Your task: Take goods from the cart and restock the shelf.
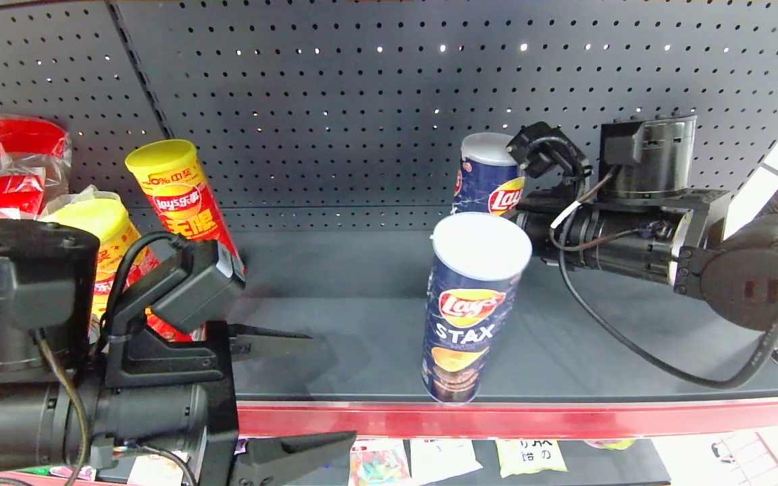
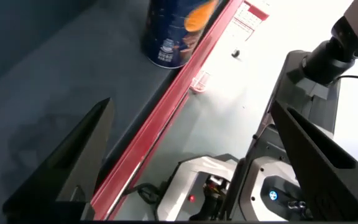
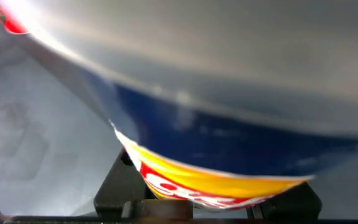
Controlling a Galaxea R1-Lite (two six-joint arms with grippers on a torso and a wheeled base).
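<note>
Rear can [image 1: 487,172] stands near the back edge of the shelf [image 1: 564,337], grasped by the right gripper [image 1: 514,206]. Risk: on withdrawal, the arm may clip the front can [image 1: 473,304] at the front edge and topple it off. Left gripper [image 1: 325,388] hangs at the front-left edge, fingers spread, holding nothing.

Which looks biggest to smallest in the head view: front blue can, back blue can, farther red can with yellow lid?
1. front blue can, nearest the camera.
2. farther red can with yellow lid, bottom hidden.
3. back blue can, farther off and half hidden.
Nearness makes true sizes unsure.
</note>
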